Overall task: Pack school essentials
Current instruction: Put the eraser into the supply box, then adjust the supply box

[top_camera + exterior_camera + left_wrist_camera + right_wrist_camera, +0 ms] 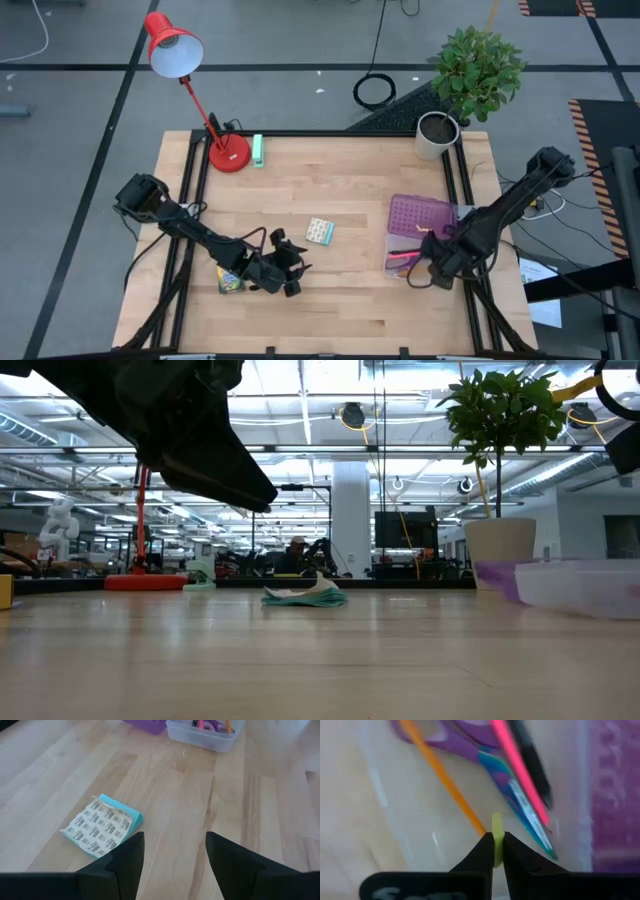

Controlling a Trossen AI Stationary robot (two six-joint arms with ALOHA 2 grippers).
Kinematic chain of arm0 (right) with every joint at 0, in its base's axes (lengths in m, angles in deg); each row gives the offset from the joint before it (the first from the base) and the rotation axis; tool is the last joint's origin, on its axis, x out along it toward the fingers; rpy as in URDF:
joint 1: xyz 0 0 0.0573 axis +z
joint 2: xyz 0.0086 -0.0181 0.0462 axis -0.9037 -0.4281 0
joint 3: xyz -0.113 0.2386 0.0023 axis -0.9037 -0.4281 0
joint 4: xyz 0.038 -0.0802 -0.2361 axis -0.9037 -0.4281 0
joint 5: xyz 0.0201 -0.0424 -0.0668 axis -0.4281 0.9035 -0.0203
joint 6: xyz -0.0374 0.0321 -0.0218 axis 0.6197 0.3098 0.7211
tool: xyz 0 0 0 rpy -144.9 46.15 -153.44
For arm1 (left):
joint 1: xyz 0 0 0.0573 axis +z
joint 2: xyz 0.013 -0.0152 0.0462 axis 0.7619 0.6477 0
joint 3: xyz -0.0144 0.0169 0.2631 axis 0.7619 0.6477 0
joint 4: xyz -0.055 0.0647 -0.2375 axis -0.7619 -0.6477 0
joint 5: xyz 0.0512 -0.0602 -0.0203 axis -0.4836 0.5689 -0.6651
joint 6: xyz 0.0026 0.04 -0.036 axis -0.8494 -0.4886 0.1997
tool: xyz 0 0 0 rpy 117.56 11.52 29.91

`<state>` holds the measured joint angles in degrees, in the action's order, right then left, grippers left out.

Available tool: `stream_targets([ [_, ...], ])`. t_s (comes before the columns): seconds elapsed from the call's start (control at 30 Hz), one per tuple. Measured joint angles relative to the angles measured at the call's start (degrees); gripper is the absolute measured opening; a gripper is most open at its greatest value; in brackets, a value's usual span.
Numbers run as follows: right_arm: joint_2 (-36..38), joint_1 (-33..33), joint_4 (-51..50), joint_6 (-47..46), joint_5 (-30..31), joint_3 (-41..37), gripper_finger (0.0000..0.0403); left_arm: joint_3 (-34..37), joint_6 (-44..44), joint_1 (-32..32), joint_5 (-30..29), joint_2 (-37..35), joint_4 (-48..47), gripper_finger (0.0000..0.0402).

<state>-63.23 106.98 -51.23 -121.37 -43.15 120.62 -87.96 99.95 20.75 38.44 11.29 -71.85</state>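
A clear plastic box (405, 258) stands on the table's right part, its purple lid (420, 215) beside it on the far side. In the box lie an orange pencil (442, 775), a pink pencil (520, 775), purple-blue scissors (490, 760) and a black pen (535, 770). My right gripper (432, 262) hangs over the box, shut on a tiny yellow piece (497, 822). The pale patterned pack (320, 232) lies flat mid-table. My left gripper (292, 265) is open, just near of the pack, with nothing between its fingers. The yellow-green crayon box (230, 280) lies under my left arm. My right gripper (497, 840) pinches the tiny yellow piece between its two fingertips, by the piece's lower part (497, 842). The upper end sticks out beyond the fingertips. The fingers point down into the box, and the piece is clear of the things lying there.
A red desk lamp (228, 152) and a small mint-green block (258, 150) stand at the table's far left. A potted plant (440, 130) stands at the far right corner. Bare wood lies between the pack and the clear box (205, 732).
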Motion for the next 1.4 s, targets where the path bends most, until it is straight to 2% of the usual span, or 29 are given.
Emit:
stream_targets([
  [0.17, 2.2, 0.0, -5.6, -10.3, -1.6, 0.0, 0.0018, 0.0, 0.0, 0.0, 0.0, 0.0, 0.0, 0.0214],
  [0.33, 2.0, -0.2, -6.1, -17.0, -3.4, 0.0, 0.0018, 0.0, -0.4, 0.0, 0.0, 0.0, 0.0, 0.0214],
  [0.53, 0.5, -1.7, -6.4, -18.9, -3.9, 0.0, 0.0030, 0.0, -0.6, 0.0, 0.0, 0.0, 0.0, 0.0214],
  [0.67, -0.3, -3.4, -5.9, -18.5, -3.7, 0.0, 0.0062, 0.0, -0.6, 0.0, 0.0, 0.0, 0.0, 0.0214],
  [0.97, -0.3, -7.3, -3.6, -19.4, -0.8, -0.1, 0.0165, 0.0, -0.5, 0.0, 0.0, 0.0, 0.1, 0.0214],
  [1.17, -0.3, -9.3, 3.1, -13.6, -0.7, -0.1, 0.0208, 0.0, -0.4, 0.0, 0.0, 0.0, 0.1, 0.0214],
  [1.4, -0.3, -12.0, 16.7, -0.7, 2.9, -0.1, 0.0207, 0.0, -0.4, 0.0, 0.0, 0.0, 1.0, 0.0214],
])
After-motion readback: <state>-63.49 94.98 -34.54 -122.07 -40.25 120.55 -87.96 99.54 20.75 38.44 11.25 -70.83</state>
